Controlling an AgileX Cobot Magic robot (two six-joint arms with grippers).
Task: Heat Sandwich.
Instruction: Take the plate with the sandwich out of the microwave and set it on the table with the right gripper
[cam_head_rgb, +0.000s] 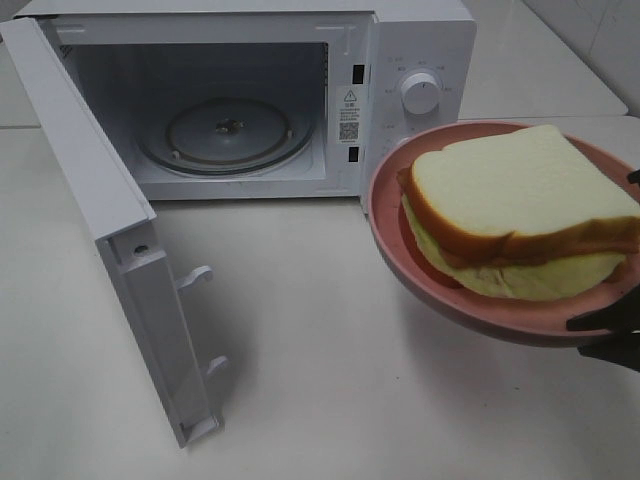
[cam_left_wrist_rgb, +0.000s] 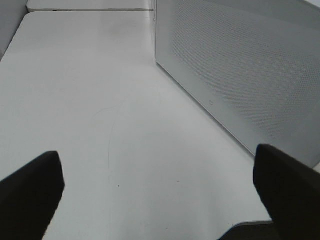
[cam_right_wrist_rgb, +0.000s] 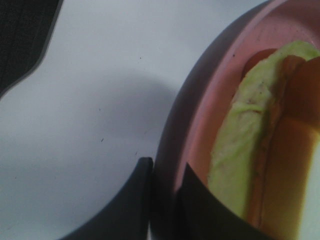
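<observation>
The sandwich, pale bread with yellow-green filling, lies on a round pink plate held up in the air at the right, in front of the microwave's control panel. My right gripper is shut on the plate's near right rim. The right wrist view shows that gripper pinching the plate rim, one finger on each side, with the sandwich just beyond. My left gripper is open and holds nothing, low over the table beside the microwave's perforated side wall. It is out of the exterior view.
The white microwave stands at the back with its door swung wide open toward the front left. Its glass turntable is bare. A round knob sits on the panel. White tabletop spreads in front.
</observation>
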